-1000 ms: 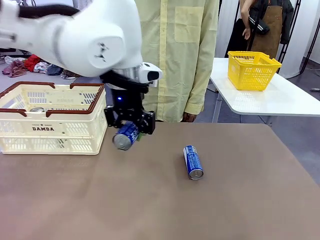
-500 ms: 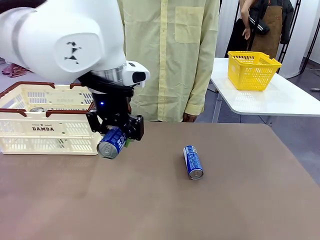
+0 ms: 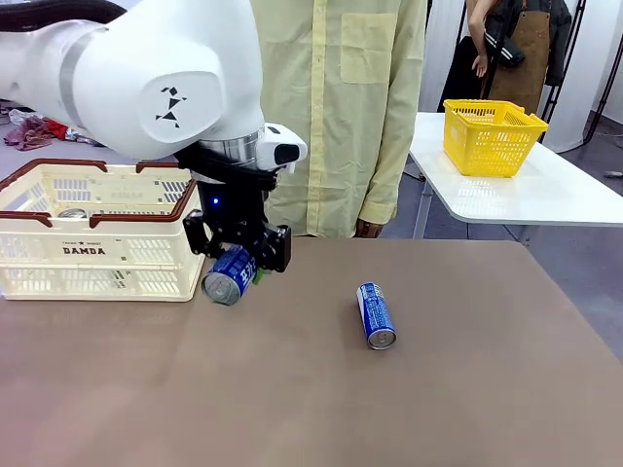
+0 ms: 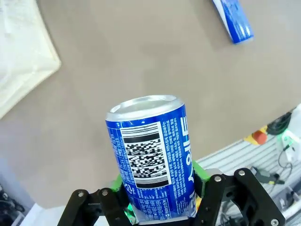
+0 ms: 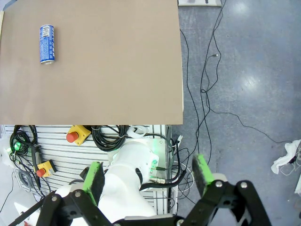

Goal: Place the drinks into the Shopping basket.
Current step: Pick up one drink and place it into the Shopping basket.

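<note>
Left gripper (image 3: 237, 261) clamped around a tilted blue can (image 3: 230, 276) just beside the basket (image 3: 97, 251), right gripper (image 5: 148, 176) spread open over the floor (image 5: 235, 70), second blue can (image 3: 375, 314) lying on the table (image 3: 292, 389), well apart.

A person in a pale yellow shirt (image 3: 336, 117) stands at the far edge of the brown surface (image 3: 438, 389). Behind to the right, a yellow mesh basket (image 3: 492, 136) sits on a white table (image 3: 526, 199), with another person in a brown apron (image 3: 526, 49) beyond it. Past the surface's other edge, coiled black cables (image 5: 106, 137) lie beside a red stop button (image 5: 75, 135).
</note>
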Controlling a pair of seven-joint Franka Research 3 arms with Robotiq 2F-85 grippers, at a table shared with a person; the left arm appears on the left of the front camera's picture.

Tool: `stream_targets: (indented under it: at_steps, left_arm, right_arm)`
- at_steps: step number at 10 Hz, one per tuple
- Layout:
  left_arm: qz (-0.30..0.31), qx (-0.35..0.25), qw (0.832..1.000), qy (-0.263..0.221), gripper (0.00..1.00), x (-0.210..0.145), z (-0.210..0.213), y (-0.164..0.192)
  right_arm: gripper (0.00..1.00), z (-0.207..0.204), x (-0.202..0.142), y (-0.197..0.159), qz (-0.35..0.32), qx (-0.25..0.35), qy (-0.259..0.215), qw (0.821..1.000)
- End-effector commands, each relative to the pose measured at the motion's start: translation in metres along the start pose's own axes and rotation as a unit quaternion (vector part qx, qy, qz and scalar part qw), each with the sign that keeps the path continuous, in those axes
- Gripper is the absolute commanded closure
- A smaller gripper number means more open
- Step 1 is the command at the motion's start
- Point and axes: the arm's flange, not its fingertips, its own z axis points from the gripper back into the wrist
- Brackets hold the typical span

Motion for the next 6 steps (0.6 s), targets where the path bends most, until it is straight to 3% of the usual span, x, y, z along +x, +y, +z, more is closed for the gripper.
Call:
stream_targets:
  at_steps: [1, 3, 4, 6]
  left_arm:
    - [0.084, 0.046, 0.991, -0.091, 1.0, 0.01, 0.038, 0.029]
    - [0.138, 0.028, 0.984, -0.112, 1.0, 0.048, 0.08, 0.108]
    - [0.162, 0.005, 0.98, -0.118, 1.0, 0.063, 0.09, 0.148]
    - [0.215, 0.015, 0.966, -0.14, 1.0, 0.081, 0.092, 0.218]
  right_arm:
    - [0.0, 0.0, 0.0, 0.002, 0.002, -0.001, -0.002, 1.0]
    - [0.0, 0.0, 0.0, 0.002, 0.002, -0.001, -0.002, 1.0]
    - [0.0, 0.0, 0.0, 0.002, 0.002, -0.001, -0.002, 1.0]
    - [0.0, 0.0, 0.0, 0.002, 0.002, -0.001, -0.002, 1.0]
